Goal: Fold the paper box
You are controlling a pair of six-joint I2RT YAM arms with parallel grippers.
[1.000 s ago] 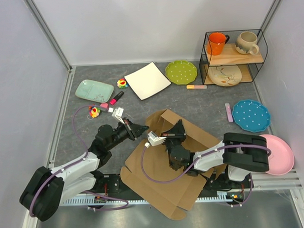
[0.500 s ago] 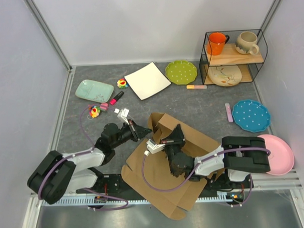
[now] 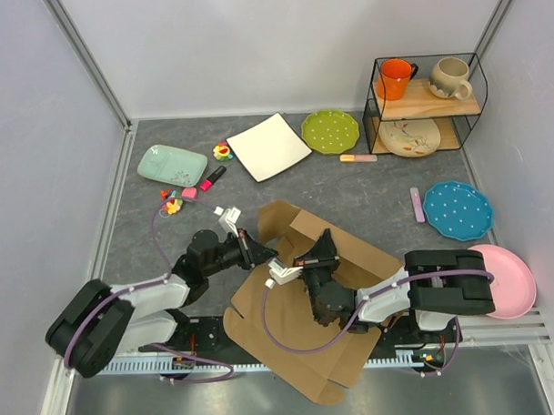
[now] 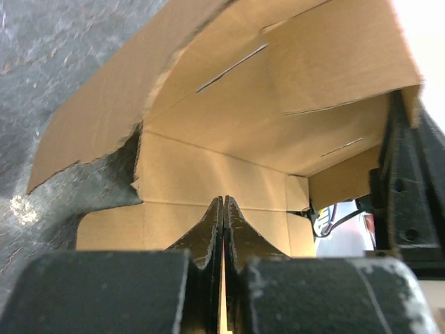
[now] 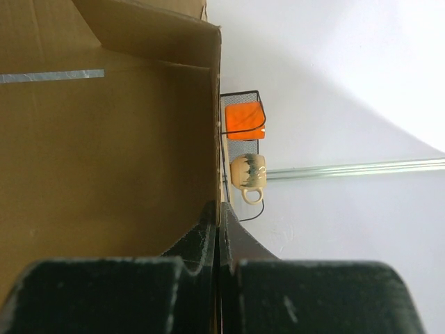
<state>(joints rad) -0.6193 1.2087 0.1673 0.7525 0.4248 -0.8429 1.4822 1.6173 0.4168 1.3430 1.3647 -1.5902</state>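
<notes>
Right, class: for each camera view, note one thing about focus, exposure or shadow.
Top external: sharp, evenly lit, soft shadows beside the paper box. Left wrist: the left fingers are dark and blurred, the top right corner burns out white. Right wrist: the right fingers blur too, while the orange mug is fairly sharp.

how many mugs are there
2: an orange mug and a beige mug, side by side on the top shelf of the wire rack. I can't see any hidden ones.
</notes>
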